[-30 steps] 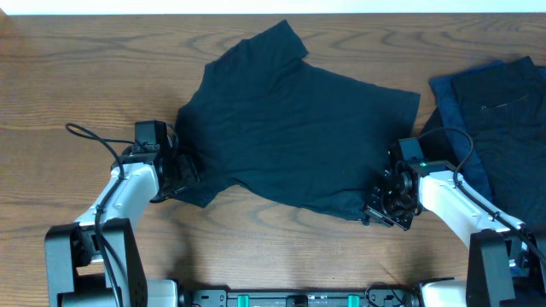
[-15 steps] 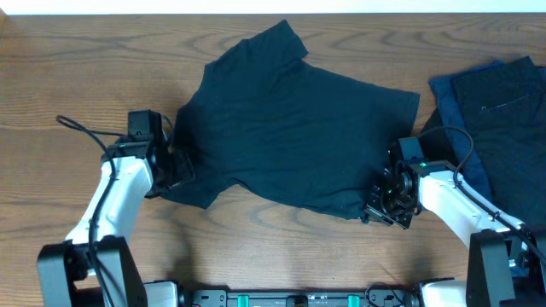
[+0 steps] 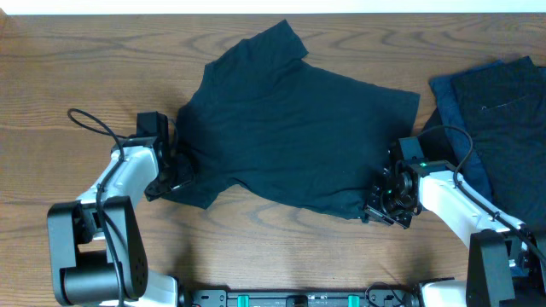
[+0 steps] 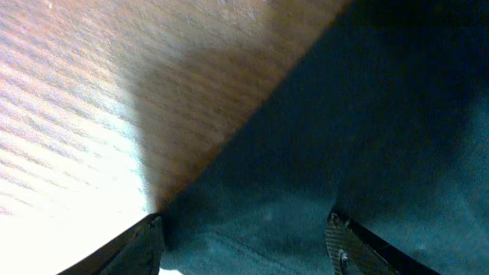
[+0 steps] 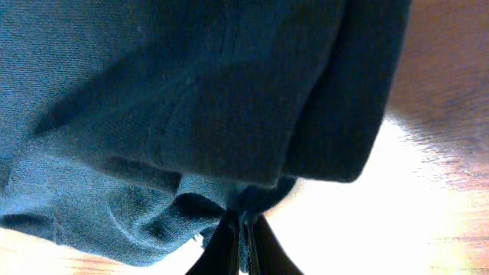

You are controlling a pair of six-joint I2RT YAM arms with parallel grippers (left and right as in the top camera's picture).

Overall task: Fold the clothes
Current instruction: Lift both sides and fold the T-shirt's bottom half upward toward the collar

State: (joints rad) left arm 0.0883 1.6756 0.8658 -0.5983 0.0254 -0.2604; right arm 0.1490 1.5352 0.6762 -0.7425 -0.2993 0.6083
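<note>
T-shirt hem in right pincer, wood table beyond its edge.

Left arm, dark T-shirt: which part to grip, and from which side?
Grip the T-shirt at its near-left corner, beside the left gripper, coming in low from the left over the bare table. The cloth lies flat, so only its thin edge offers a pinch, and that corner juts toward the open jaws. The right gripper pinches the near-right corner, so this probably gives a matching hold.
</note>
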